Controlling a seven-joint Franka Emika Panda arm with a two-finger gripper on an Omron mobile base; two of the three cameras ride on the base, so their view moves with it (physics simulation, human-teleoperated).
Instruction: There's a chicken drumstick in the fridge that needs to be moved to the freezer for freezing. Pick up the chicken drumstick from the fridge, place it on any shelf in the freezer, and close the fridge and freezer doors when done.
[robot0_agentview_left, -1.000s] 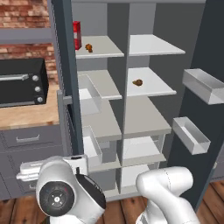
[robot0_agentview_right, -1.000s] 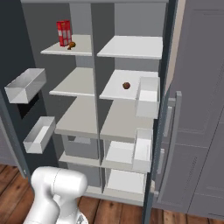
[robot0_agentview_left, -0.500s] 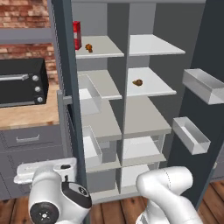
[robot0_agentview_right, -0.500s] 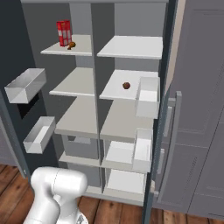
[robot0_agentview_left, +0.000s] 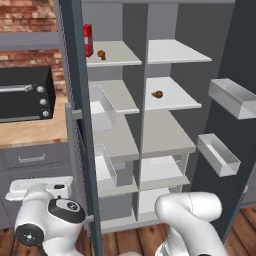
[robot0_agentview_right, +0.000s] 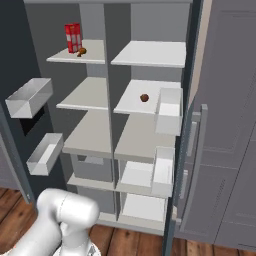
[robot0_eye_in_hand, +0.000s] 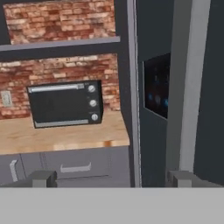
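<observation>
The slate-blue unit stands with both doors swung open. The chicken drumstick (robot0_agentview_left: 157, 94) (robot0_agentview_right: 144, 97), a tiny brown lump, lies on the second shelf of the fridge (robot0_agentview_left: 170, 125), the right section. The freezer (robot0_agentview_left: 117, 140) is the left section, with light-grey shelves (robot0_agentview_left: 120, 97). In the hand view its door (robot0_eye_in_hand: 155, 87) shows its black panel with blue lights. My gripper (robot0_eye_in_hand: 113, 179) is open with nothing between its fingers. It hangs low outside the freezer door (robot0_agentview_left: 75, 100), facing that door's outer face, far from the drumstick.
A red carton (robot0_agentview_left: 87, 40) and another small brown lump (robot0_agentview_left: 101, 54) sit on the freezer's top shelf. Clear bins (robot0_agentview_left: 232, 97) hang inside the fridge door (robot0_agentview_left: 242, 45). A black toaster oven (robot0_eye_in_hand: 65, 103) stands on the wooden counter (robot0_eye_in_hand: 61, 135) to the left, drawers below.
My arm's near joint has moved left at the bottom left of the left base view. The gripper stays open, and nothing inside the unit has moved.
</observation>
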